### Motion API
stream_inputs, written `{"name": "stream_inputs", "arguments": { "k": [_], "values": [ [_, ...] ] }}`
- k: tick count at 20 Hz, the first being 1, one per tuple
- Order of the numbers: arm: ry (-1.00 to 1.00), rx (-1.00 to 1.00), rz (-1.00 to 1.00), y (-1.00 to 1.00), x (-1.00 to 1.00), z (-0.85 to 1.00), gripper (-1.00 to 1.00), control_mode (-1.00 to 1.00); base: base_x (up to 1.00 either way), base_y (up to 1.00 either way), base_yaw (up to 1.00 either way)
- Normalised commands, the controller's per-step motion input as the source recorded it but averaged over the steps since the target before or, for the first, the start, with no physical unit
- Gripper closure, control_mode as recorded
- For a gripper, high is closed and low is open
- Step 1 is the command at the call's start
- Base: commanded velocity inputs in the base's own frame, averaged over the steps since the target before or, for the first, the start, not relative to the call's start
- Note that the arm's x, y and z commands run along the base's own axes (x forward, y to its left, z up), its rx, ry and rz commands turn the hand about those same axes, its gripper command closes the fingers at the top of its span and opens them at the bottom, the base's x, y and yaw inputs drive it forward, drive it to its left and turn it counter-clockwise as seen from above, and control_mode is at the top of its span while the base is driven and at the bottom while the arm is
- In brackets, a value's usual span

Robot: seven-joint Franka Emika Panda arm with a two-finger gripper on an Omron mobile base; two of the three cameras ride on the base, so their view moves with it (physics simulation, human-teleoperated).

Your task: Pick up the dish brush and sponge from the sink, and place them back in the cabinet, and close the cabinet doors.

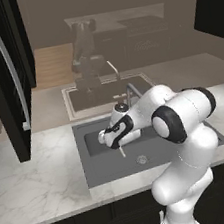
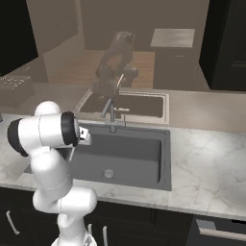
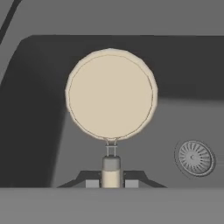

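Brush head [image 3: 111, 94], round and cream, hangs over the sink [image 1: 97, 171] near the basin's left wall, its thin handle [image 3: 111, 168] pinched between the jaws of the gripper [image 3: 111, 181]. The hold is only on that slim stick, so a quick swing towards the cabinet door [image 1: 1, 99] at the surface's left edge could twist the brush loose. I cannot make out the sponge.
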Motion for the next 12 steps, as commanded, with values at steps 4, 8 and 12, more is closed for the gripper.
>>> {"name": "stream_inputs", "arguments": {
  "k": [4, 8, 12],
  "values": [
    [0.0, 0.0, 0.0, 0.0, -0.23, 0.77, 1.0, -1.0, 0.0, 0.0, 0.0],
    [0.0, 0.0, 0.0, -0.02, -0.28, 0.64, 1.0, -1.0, 0.0, 0.0, 0.0],
    [-0.03, -0.01, 0.0, -0.1, -0.33, 0.39, 1.0, -1.0, 0.0, 0.0, 0.0]
  ]
}}
